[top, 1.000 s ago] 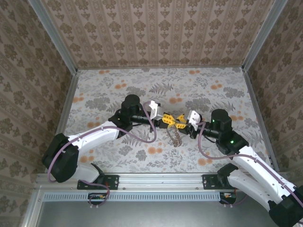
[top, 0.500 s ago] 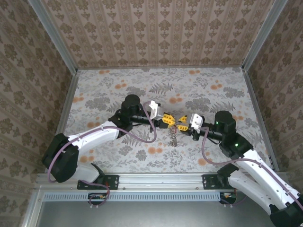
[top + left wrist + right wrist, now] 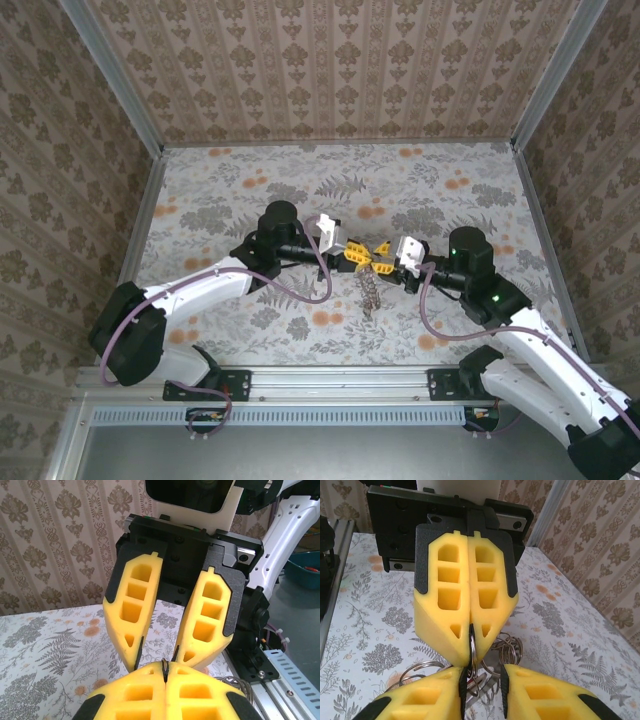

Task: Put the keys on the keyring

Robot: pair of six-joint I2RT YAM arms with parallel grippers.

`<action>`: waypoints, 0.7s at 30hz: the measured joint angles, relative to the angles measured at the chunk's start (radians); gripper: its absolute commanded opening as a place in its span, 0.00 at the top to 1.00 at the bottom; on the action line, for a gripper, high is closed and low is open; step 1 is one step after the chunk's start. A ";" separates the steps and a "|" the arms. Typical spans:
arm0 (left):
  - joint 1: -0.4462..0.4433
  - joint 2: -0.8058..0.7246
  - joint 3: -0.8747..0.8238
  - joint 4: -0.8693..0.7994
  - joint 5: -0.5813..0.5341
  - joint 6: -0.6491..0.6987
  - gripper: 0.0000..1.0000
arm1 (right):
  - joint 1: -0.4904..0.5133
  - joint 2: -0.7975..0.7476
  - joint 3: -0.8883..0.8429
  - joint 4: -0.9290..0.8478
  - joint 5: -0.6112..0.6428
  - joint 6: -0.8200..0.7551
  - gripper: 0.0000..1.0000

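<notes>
My left gripper (image 3: 355, 254) and right gripper (image 3: 384, 262) meet tip to tip above the middle of the table. The left gripper (image 3: 165, 668) is shut, and a thin loop of the keyring (image 3: 473, 642) is pinched between its pads. The rest of the keyring (image 3: 370, 290) hangs below as a bundle of grey wire coils (image 3: 511, 649). My right gripper (image 3: 483, 675) has its jaws a little apart, with hanging loops and a silvery key (image 3: 488, 682) in the gap. Nothing looks clamped by them. Most of the key is hidden behind the fingers.
The floral table cover (image 3: 300, 190) lies bare around the grippers. Patterned walls with metal posts (image 3: 145, 200) close off three sides. A metal rail (image 3: 340, 380) runs along the near edge by the arm bases. Purple cables (image 3: 310, 285) loop from both wrists.
The right arm drew slightly right and came back, its gripper staying at the left gripper's tips. The hanging keyring bundle swung a little. The left arm held still.
</notes>
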 measured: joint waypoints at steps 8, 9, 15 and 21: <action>-0.005 -0.001 0.000 0.000 -0.008 0.001 1.00 | -0.005 0.002 0.000 -0.001 -0.026 0.029 0.79; -0.006 -0.001 0.000 0.000 -0.008 0.004 1.00 | -0.005 0.003 0.000 -0.001 -0.030 0.032 0.83; -0.006 -0.001 0.018 -0.069 -0.006 0.066 1.00 | -0.013 0.011 0.000 -0.027 -0.056 0.048 0.99; -0.012 -0.008 0.037 -0.172 -0.008 0.140 1.00 | -0.012 0.015 0.000 -0.060 -0.068 0.044 1.00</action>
